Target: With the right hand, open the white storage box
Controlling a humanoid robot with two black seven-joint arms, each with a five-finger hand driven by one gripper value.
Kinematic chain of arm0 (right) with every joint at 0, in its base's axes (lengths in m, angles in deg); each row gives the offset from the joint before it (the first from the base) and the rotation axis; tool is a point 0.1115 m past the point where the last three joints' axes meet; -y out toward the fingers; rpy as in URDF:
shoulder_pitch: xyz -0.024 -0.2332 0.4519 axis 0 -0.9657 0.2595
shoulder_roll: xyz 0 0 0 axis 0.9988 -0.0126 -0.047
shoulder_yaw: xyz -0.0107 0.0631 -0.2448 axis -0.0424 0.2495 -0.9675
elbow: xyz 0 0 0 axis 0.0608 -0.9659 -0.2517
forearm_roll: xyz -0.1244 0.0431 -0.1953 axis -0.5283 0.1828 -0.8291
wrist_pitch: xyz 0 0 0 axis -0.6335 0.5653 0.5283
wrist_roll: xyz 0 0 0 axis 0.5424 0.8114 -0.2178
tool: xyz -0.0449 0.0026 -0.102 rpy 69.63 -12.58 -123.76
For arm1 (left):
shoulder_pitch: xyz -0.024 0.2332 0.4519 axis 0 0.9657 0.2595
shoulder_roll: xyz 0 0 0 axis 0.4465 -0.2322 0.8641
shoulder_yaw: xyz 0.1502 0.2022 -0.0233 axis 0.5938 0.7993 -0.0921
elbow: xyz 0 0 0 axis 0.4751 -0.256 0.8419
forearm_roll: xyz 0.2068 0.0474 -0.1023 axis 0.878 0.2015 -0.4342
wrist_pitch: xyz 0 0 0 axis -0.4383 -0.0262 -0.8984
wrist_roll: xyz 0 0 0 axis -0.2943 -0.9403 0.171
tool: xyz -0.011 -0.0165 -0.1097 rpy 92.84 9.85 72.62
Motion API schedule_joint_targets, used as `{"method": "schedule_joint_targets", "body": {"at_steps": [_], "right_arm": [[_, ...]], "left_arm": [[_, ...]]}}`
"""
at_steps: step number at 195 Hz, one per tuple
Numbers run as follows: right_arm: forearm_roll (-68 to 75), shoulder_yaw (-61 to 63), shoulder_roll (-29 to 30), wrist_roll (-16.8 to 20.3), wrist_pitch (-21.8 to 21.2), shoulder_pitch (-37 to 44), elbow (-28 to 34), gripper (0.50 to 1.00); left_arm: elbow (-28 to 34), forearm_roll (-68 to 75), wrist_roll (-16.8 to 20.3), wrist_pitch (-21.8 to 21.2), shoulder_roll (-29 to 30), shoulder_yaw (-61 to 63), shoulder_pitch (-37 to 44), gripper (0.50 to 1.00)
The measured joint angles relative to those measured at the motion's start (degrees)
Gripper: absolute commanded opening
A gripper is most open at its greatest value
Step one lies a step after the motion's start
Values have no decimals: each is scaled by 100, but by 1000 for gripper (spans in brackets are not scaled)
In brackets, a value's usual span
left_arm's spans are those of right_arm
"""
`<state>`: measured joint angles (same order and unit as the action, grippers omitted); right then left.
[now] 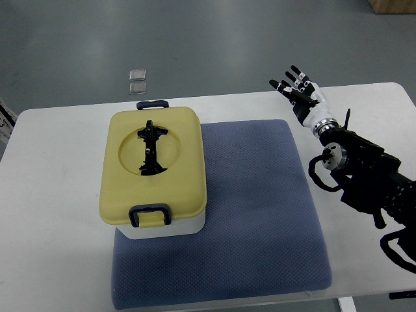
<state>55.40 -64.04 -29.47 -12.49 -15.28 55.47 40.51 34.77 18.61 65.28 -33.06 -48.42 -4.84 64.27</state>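
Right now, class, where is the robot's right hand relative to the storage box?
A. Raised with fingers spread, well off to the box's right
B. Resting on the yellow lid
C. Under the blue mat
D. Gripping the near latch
A: the right hand hangs open above the table's far right side, apart from the storage box, whose lid is untouched.

1 storage box (153, 170), 1 blue mat (253, 208), 1 table (52, 247), 1 robot hand (300, 91).

Pretty plain setup: a white table (58, 260) with rounded corners sits on a smooth grey-green floor (214, 39) that catches soft glare. Two small clear squares (137, 80) lie on the floor behind it, and a brown box corner (395, 6) shows top right.
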Motion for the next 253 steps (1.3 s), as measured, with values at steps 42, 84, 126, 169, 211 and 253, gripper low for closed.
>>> {"method": "schedule_joint_targets", "body": {"at_steps": [42,84,126,169,211,253], "right_arm": [[0,-2,0,3,26,9,0,952],[-20,-40,0,3,53,24,0,952],[-54,-111,0,13,106,76,16,952],[-578,-176,0,20,233,315,388,952],[-1680,-747,-218,62,1018,751,1339,950],[-2753,-1535,-754,69,846,1464,1499,950]], "left_arm": [[-2,0,-1,0,0,-10,0,1000],[1,0,-1,0,0,-3,-4,1000],[1,0,-1,2,0,-10,0,1000],[1,0,-1,3,0,-5,0,1000],[1,0,-2,0,0,-6,1,1000],[1,1,-2,0,0,-10,-1,1000]]}}
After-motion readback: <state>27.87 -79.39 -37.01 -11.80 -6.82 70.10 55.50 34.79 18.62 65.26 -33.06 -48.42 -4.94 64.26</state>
